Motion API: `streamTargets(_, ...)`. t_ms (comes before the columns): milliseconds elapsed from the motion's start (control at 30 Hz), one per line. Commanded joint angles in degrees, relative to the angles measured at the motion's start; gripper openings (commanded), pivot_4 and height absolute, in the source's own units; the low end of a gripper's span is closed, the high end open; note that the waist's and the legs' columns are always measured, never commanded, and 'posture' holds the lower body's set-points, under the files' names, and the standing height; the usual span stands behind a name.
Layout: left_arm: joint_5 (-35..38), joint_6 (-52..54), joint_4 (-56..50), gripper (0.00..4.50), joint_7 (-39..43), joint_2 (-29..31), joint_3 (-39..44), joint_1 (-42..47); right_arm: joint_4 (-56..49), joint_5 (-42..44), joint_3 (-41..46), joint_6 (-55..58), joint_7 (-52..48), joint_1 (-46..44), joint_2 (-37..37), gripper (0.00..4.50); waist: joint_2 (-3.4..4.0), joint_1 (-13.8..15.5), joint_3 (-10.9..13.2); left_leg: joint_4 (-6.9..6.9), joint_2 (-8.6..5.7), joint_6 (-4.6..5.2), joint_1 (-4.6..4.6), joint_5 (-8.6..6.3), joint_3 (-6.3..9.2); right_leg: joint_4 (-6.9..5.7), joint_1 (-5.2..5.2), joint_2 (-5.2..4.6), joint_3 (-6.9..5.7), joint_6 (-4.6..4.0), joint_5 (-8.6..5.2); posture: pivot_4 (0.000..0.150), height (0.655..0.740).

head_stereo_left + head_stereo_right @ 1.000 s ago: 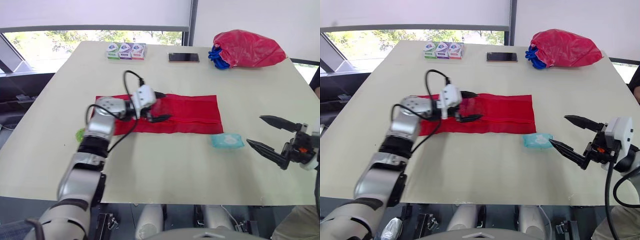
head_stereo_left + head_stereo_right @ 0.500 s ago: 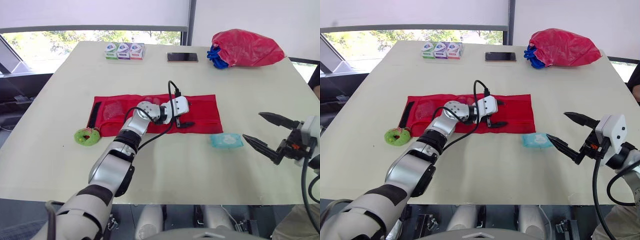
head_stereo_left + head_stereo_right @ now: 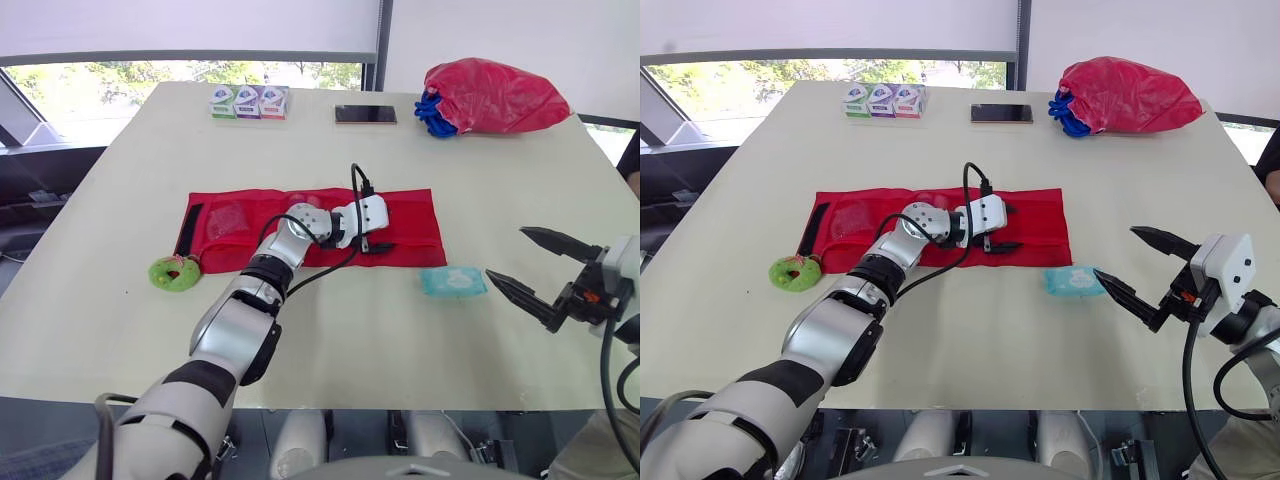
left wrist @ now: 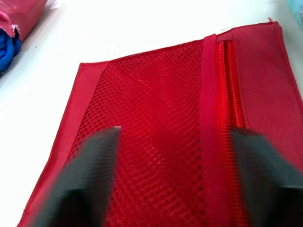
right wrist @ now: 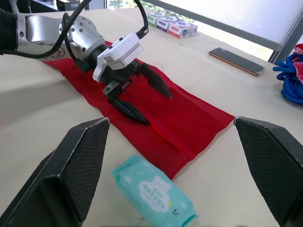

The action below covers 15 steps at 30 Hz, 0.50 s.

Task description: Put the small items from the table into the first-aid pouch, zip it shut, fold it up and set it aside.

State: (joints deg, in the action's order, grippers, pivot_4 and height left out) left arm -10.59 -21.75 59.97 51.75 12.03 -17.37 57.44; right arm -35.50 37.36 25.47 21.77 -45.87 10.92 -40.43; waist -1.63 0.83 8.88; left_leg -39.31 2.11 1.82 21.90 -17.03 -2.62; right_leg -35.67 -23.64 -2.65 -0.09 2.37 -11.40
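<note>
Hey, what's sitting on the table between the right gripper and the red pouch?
A teal wipes pack lies between the right gripper and the red pouch, beside the pouch's near corner, as the left eye view shows.

Office or lab room: broad pale table (image 3: 330, 330) beside blind-shaded window (image 3: 120, 76).

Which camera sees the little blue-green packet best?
The right wrist view: the packet lies close and whole. Both eye views show it small, beside the red pouch. The left wrist view faces the pouch's mesh.
</note>
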Motion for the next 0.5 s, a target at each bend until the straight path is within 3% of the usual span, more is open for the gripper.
streamTargets(33, 1.0, -1.1, -0.8, 1.52, 0.5, 0.0, 1.3, 0.7, -1.5, 0.8, 0.2, -0.9, -0.4, -1.4, -0.9, 4.50, 0.00, 0.0, 0.0, 0.00, 0.00, 0.00, 0.00, 0.00, 0.00, 0.00, 0.00, 0.00, 0.00, 0.00, 0.00, 0.150, 0.7400)
streamTargets(100, 1.1, -1.0, -1.0, 0.75, 0.6, 0.0, 1.5, 0.6, -1.2, 0.3, -0.7, -0.9, -0.5, -1.8, -0.9, 4.50, 0.00, 0.0, 0.0, 0.00, 0.00, 0.00, -0.01, 0.00, -0.01, 0.00, 0.00, 0.00, 0.00, 0.00, 0.00, 0.150, 0.7400)
streamTargets(133, 1.4, -0.9, -1.3, 0.15, 1.0, 0.0, 1.8, 0.5, -0.9, -0.5, -1.5, -1.1, -0.7, -2.0, -1.0, 4.50, 0.00, 0.0, 0.0, 0.00, 0.00, 0.00, -0.01, 0.00, 0.00, 0.00, 0.00, 0.00, 0.00, 0.00, 0.00, 0.150, 0.7400)
streamTargets(167, 1.7, -0.8, -1.6, 0.03, 1.4, -0.1, 1.9, 0.4, -0.5, -1.5, -2.3, -1.4, -0.8, -2.2, -1.1, 4.50, 0.00, 0.0, 0.0, 0.00, 0.00, 0.00, -0.01, 0.00, 0.00, 0.00, 0.00, 0.00, 0.00, 0.00, 0.00, 0.150, 0.7400)
streamTargets(333, 3.0, 0.9, -3.2, 0.03, 2.2, -0.3, 3.2, -0.2, 5.2, -7.5, -7.8, -4.0, -2.3, -6.5, -2.5, 4.50, 0.00, -0.1, 0.0, -0.01, 0.00, 0.00, 0.00, 0.00, -0.03, 0.00, 0.00, 0.00, 0.00, 0.00, 0.00, 0.150, 0.7400)
streamTargets(500, 4.5, 3.9, -6.8, 0.03, 2.9, -0.8, 3.9, -1.5, 16.1, -12.3, -14.3, -9.1, -11.0, -12.0, -6.4, 4.50, 0.00, 0.0, 0.0, -0.01, 0.00, 0.00, -0.01, 0.00, -0.01, 0.00, 0.00, 0.00, 0.00, 0.00, 0.00, 0.150, 0.7400)
